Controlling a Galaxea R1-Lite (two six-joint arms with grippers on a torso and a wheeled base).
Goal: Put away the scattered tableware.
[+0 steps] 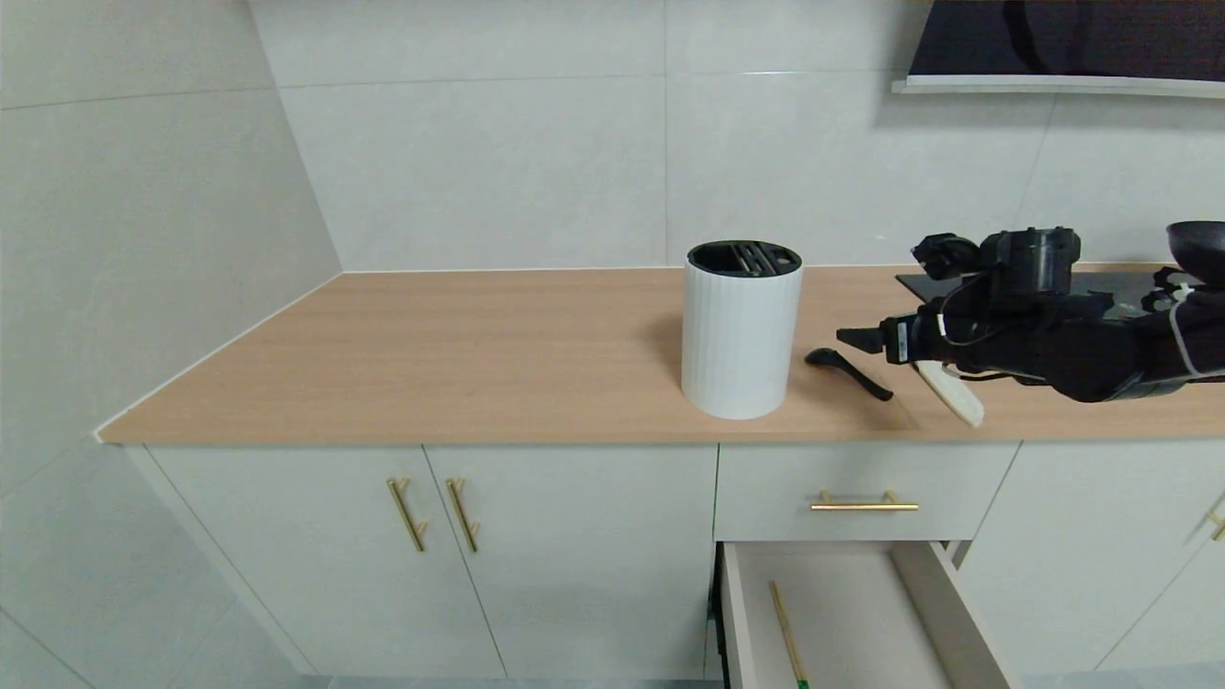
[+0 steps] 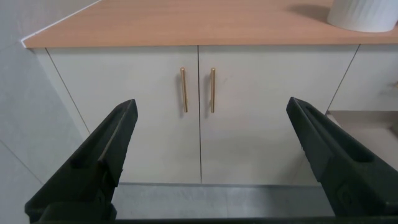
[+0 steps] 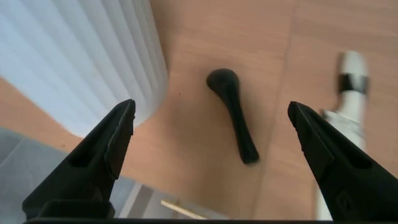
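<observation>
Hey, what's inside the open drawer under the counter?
One thin wooden chopstick with a green tip lies on the floor of the drawer. The drawer's back is hidden beneath the closed drawer above it, and its front is cut off by the picture's edge.

On the wooden table (image 1: pixel 478 354) are set a white holder (image 1: pixel 742 335), a black spoon (image 1: pixel 847 371) below the right hand (image 3: pixel 211 109), and a white utensil (image 1: pixel 952 392).
</observation>
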